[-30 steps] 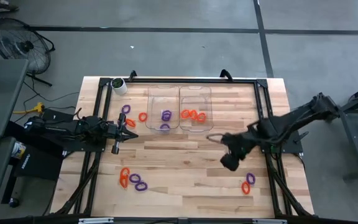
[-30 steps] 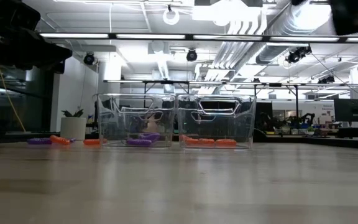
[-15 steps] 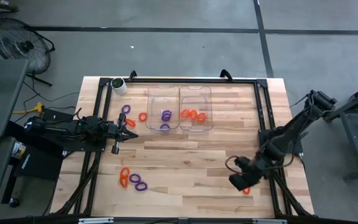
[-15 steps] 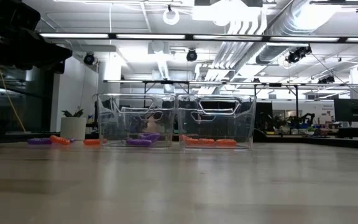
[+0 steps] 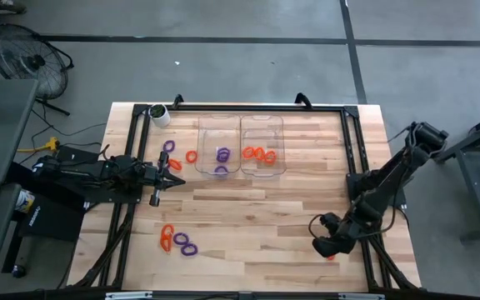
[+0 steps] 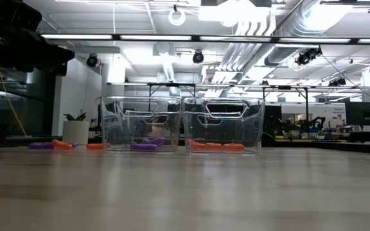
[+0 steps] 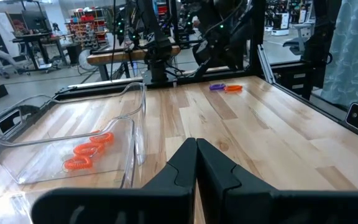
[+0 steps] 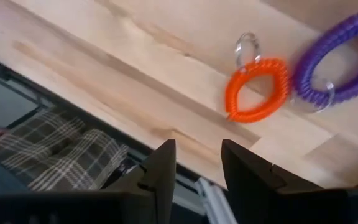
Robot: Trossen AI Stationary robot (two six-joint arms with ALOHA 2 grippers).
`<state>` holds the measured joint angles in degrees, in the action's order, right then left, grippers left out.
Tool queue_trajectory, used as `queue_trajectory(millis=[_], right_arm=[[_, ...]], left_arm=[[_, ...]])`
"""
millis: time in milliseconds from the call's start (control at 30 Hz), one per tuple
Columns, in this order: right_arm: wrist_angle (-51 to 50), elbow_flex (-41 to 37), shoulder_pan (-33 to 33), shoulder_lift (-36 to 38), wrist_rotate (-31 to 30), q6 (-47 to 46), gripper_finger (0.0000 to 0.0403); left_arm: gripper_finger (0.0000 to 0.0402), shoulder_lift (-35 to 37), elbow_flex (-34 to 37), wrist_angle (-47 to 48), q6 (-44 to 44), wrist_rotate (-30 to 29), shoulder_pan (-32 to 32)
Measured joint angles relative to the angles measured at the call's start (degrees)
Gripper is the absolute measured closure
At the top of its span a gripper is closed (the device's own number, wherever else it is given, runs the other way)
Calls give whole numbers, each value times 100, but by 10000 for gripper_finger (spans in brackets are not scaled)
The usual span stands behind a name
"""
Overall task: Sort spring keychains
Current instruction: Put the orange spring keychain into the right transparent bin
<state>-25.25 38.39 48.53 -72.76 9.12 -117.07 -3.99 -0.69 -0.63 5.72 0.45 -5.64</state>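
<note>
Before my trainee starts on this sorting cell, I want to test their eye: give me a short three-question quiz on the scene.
1. True or false: the right gripper is shut on an orange keychain.
2. Which colour lies in the right-hand clear tray in the high view? A) purple B) orange C) both
3. Fill in: the left gripper is ____.

Key
1. False: its fingers stand apart and empty above the table's near right corner, with the orange keychain and a purple keychain lying on the wood.
2. B
3. shut; it waits at the table's left side.
</note>
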Motion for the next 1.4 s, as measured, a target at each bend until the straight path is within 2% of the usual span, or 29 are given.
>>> queue_trajectory(millis=[133, 400, 500, 900, 1267, 1400], right_arm=[[-19, 0, 0, -97, 16, 153, 264], [67, 0, 28, -503, 86, 159, 176], [221, 2, 28, -704, 91, 158, 159], [381, 18, 18, -1404, 79, 94, 156], [492, 32, -30, -1690, 142, 9, 156], [416, 28, -112, -1707, 255, 3, 172]], left_arm=[[401, 2, 0, -1, 0, 0, 1], [401, 0, 0, 1, -2, 0, -1], [401, 0, 0, 1, 0, 0, 1], [401, 0, 0, 0, 0, 0, 1], [401, 0, 0, -1, 0, 2, 0], [401, 0, 0, 1, 0, 0, 1]])
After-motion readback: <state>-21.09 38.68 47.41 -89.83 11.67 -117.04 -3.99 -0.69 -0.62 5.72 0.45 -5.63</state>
